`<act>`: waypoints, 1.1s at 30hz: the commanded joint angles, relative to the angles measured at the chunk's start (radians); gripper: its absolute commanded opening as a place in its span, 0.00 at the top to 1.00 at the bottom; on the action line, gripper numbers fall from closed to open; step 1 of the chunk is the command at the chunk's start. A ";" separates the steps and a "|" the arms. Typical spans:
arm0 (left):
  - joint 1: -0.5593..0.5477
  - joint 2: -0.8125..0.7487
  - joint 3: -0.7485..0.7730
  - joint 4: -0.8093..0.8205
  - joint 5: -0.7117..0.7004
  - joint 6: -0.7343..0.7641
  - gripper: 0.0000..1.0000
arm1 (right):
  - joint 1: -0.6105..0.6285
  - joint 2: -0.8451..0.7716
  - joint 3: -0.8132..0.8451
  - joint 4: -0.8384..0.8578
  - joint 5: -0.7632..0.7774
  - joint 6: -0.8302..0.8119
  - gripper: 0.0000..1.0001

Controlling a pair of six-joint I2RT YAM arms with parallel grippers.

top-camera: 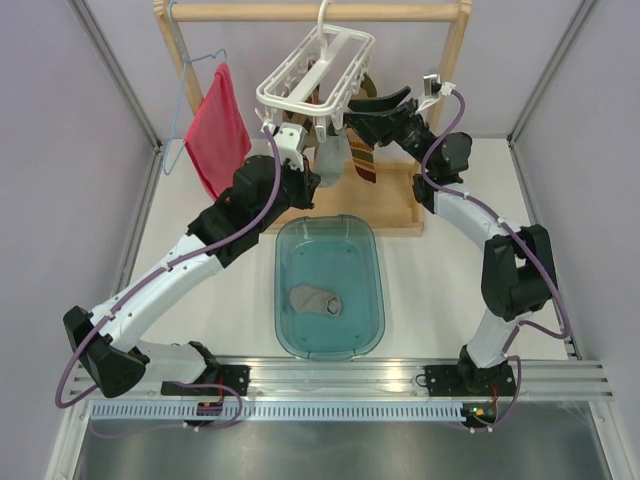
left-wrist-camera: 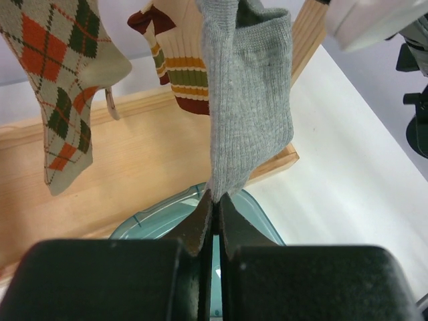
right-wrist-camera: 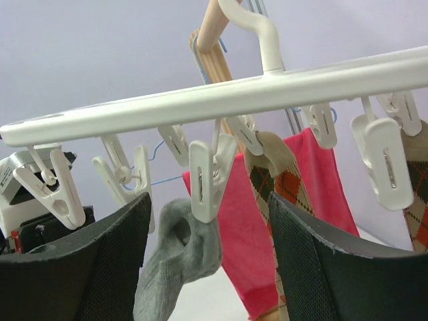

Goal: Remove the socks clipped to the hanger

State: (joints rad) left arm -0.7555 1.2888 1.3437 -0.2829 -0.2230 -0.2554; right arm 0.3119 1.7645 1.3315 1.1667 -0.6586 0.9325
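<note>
The left tool (left-wrist-camera: 214, 204) is closed tight on the bottom end of a grey sock (left-wrist-camera: 247, 100). The fabric is pinched between its two jaws and rises straight up from them, stretched. The top end of that sock sits in a clip (right-wrist-camera: 204, 180) of the white hanger (top-camera: 315, 70). The hanger hangs tilted by its hook from the top bar of a wooden rack (top-camera: 320, 12), above both tools.

The right tool (right-wrist-camera: 208, 200) stands open, its dark fingers (right-wrist-camera: 100, 261) on either side of that same clip (whether either pad touches it, I cannot tell). The hanger's frame runs just above them. Behind the clip, beyond the right tool, hangs a red cloth (right-wrist-camera: 321, 180).

Up and to the left of the left tool an argyle sock (left-wrist-camera: 63, 87) dangles. A striped sock (left-wrist-camera: 180, 67) hangs between it and the held one, just beside the grey fabric. Both are clear of the jaws.

Below the left tool, toward the arm bases, a blue tub (top-camera: 283, 300) stands on the tabletop (top-camera: 420, 290). A second grey sock (top-camera: 315, 300) lies crumpled on its floor, well apart from either tool.
</note>
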 commanded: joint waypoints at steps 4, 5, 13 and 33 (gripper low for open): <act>0.005 -0.003 0.046 -0.006 0.053 -0.036 0.98 | 0.003 0.049 0.101 0.047 -0.029 0.003 0.25; 0.005 -0.003 0.048 -0.007 0.056 -0.038 0.98 | 0.006 0.055 0.127 0.042 -0.036 0.005 0.25; 0.007 -0.016 0.054 -0.027 0.059 -0.041 0.98 | 0.044 0.139 0.255 0.010 -0.053 0.017 0.26; 0.012 -0.039 0.035 -0.045 0.076 -0.062 0.98 | 0.082 0.158 0.294 0.010 0.005 -0.003 0.60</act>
State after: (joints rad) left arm -0.7517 1.2884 1.3586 -0.3214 -0.1539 -0.2829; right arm 0.3946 1.9182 1.5936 1.1141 -0.6579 0.9321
